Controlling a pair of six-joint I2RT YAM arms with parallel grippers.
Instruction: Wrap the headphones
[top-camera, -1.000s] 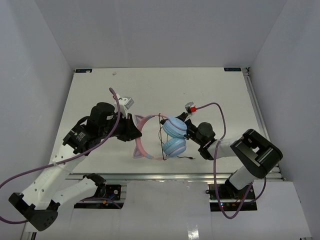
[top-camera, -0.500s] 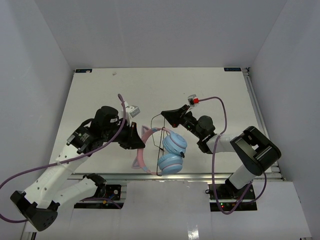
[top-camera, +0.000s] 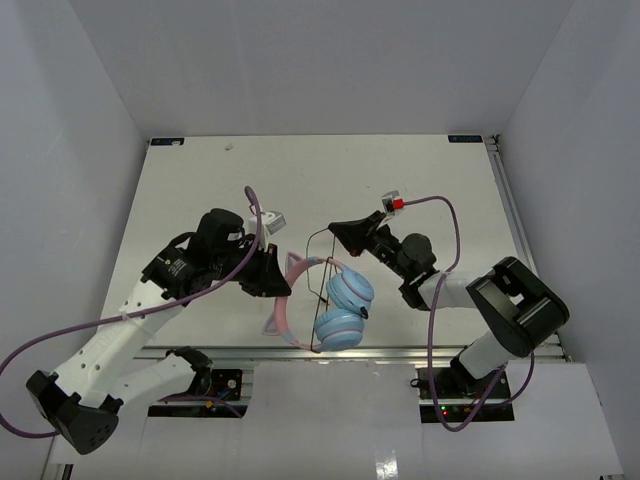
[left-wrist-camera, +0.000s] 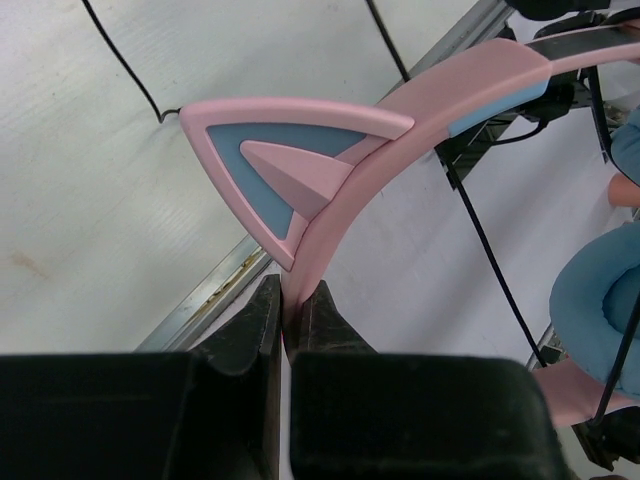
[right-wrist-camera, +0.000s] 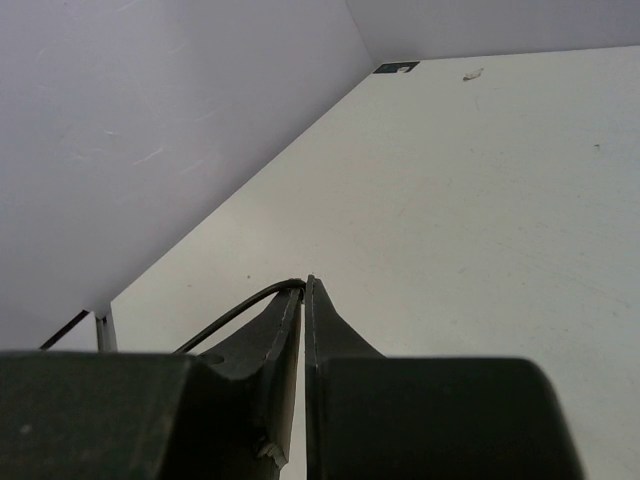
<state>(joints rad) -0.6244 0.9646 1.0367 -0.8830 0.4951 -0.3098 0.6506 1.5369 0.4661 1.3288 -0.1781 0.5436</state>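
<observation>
Presently: table (top-camera: 200, 180), white. Left arm (top-camera: 190, 270) reaches inward, left fingers (left-wrist-camera: 262, 325) pinched on the pink headband (left-wrist-camera: 400, 120) beside its cat ear. Right arm (top-camera: 415, 262) angles inward, right fingers (right-wrist-camera: 335, 335) closed on the black cord (right-wrist-camera: 235, 312). Headphones (top-camera: 340, 305) held between both arms, at the table's near edge. Top view alone shows both blue cups whole.

pink-blue headphones (top-camera: 350, 291), black cord (left-wrist-camera: 480, 240), white table (top-camera: 300, 170)

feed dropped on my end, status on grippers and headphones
Left gripper shut on the pink headband. Right gripper shut on the black cord. Ear cups between the arms. Nothing in the way.
</observation>
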